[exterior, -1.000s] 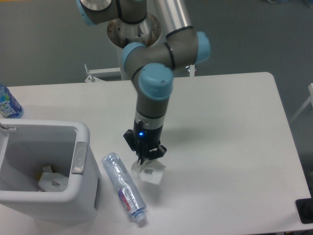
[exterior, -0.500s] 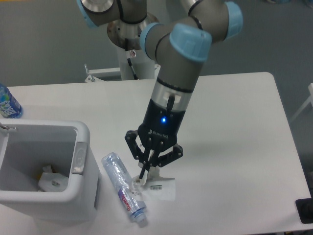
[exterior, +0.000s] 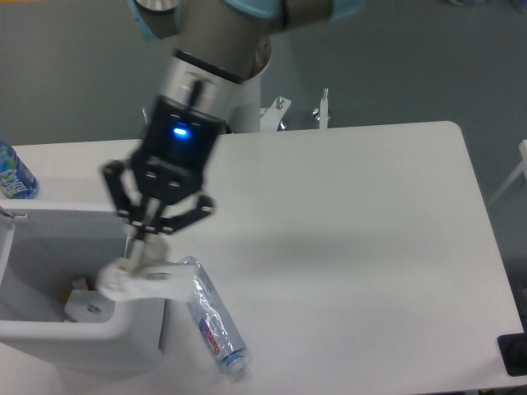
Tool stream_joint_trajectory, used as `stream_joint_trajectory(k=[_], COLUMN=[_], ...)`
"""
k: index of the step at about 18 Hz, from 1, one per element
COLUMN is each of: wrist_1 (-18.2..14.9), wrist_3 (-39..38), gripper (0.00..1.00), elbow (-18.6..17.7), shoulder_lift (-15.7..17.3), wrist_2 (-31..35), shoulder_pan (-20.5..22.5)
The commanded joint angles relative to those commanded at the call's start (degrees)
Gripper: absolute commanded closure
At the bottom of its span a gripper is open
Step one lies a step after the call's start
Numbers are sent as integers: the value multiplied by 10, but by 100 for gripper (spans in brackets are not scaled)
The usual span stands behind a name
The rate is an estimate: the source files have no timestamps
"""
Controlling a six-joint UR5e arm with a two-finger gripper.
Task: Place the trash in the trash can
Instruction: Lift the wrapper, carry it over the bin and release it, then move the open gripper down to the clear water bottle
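Observation:
My gripper is high over the right rim of the trash can, shut on a crumpled white wrapper that hangs from its fingertips over that rim. The wrapper and gripper hide the bin's right edge. A crushed clear plastic bottle with a purple-red label lies on the table just right of the bin, cap end toward the front edge. White crumpled paper rests on the floor of the bin.
A blue-labelled water bottle stands at the far left edge, behind the bin. A black object sits at the front right corner. The robot's base and a metal bracket are behind the table.
The gripper has lifted the wrapper off the table beside the bottle and swung left with it, from the table's middle to above the bin's right rim. The bottle has not moved.

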Motion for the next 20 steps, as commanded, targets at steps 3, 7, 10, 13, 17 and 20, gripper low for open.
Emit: stream_joint_trajectory(k=[3, 7, 10, 13, 17, 20], wrist_1=[-1, 0, -1, 0, -1, -1], wrist_3=[-3, 5, -1, 2, -4, -4], gripper=[0, 0, 0, 0, 0, 0], elbow=[-13, -18, -3, 11, 19, 23], shoulder_lift=[-3, -2, -4, -35, -81, -113], wrist_2=[3, 5, 5, 6, 5, 10], shoulder_pan=[-11, -11, 16, 58, 109, 126])
